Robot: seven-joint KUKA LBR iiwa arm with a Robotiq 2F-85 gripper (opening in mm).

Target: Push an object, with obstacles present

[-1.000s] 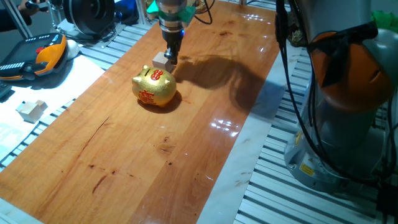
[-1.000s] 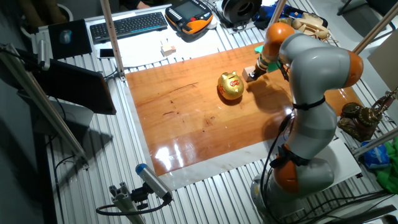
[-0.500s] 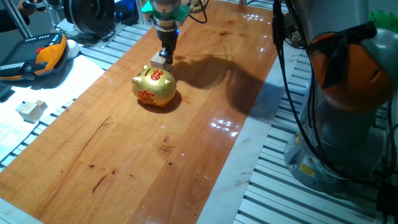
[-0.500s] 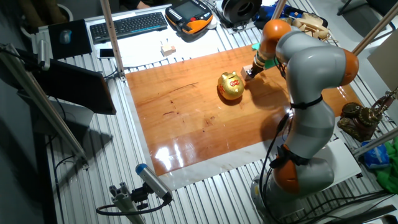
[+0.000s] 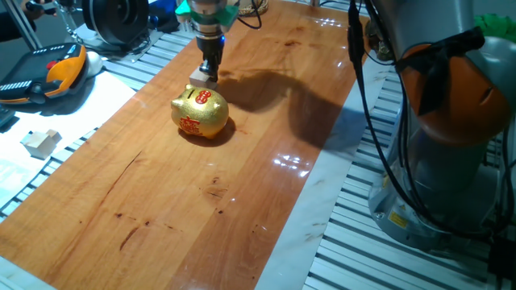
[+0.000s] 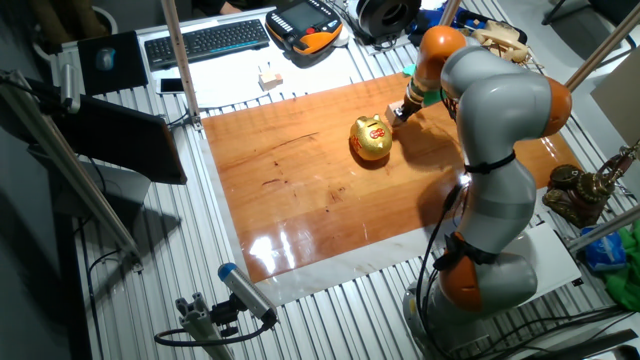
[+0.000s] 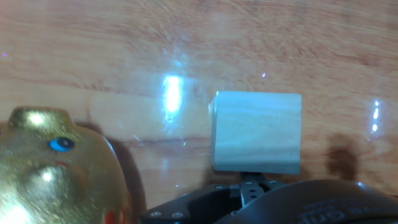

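Note:
The small pale wooden cube [image 5: 200,78] sits on the wooden board just behind the golden piggy bank [image 5: 200,114], a small gap apart from it. My gripper [image 5: 211,69] points down with its fingers together, pressed against the cube's right side. In the hand view the cube [image 7: 256,132] lies straight ahead of the shut fingertips [image 7: 252,180], with the piggy bank [image 7: 56,168] at lower left. In the other fixed view the cube [image 6: 393,112] lies between the gripper [image 6: 402,110] and the piggy bank [image 6: 371,137].
A similar pale block [image 5: 40,142] lies off the board on the white sheet at left. An orange and black pendant [image 5: 48,72] and a keyboard [image 6: 205,40] lie beyond the board's edge. My arm's base [image 5: 439,161] stands at the right.
My gripper has moved left along the board, and the cube has slid with it past the back of the piggy bank. The piggy bank has not moved.

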